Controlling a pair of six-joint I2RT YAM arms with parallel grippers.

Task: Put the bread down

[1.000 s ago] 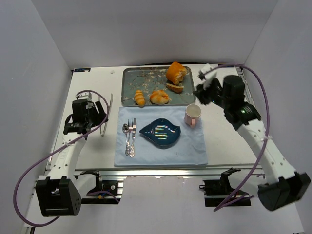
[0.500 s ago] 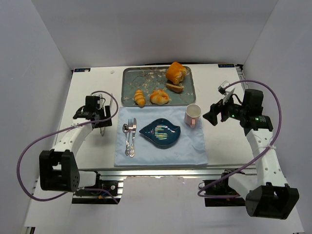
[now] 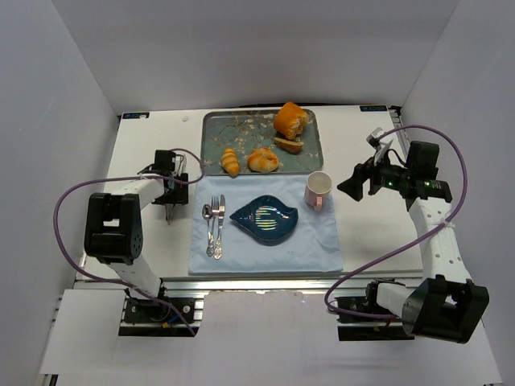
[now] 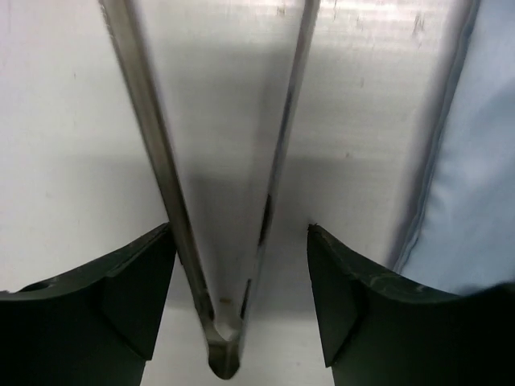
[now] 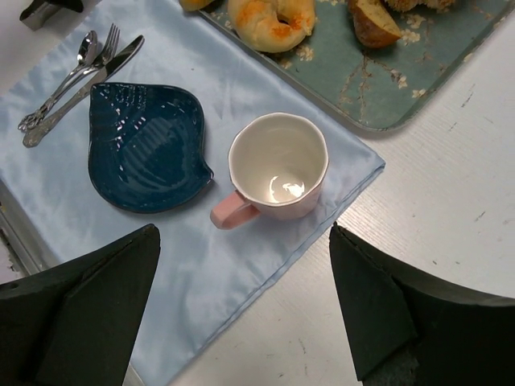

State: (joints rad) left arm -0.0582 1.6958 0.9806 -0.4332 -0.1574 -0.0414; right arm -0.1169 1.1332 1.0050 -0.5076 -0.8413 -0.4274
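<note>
The bread (image 3: 262, 159), a round golden bun, lies on the grey-green tray (image 3: 216, 129) at the back, and its lower part shows at the top edge of the right wrist view (image 5: 272, 20). My left gripper (image 3: 170, 188) sits low over the table left of the placemat. It is open (image 4: 240, 241), with the hinge end of metal tongs (image 4: 153, 137) between its fingers; the left finger (image 4: 137, 297) lies against one tong arm and the right finger stands apart. My right gripper (image 3: 355, 186) hovers open and empty (image 5: 245, 322) right of the pink cup (image 5: 278, 165).
A small croissant-like roll (image 3: 231, 161), an orange loaf (image 3: 290, 121) and its cut slice (image 3: 288, 145) share the tray. A light blue placemat (image 3: 314, 249) carries a dark blue plate (image 3: 264, 219), cutlery (image 3: 213, 227) and the pink cup (image 3: 319, 189).
My left gripper came down onto the tongs beside the placemat. My right gripper pulled back from the tray's right end to beside the cup and opened.
</note>
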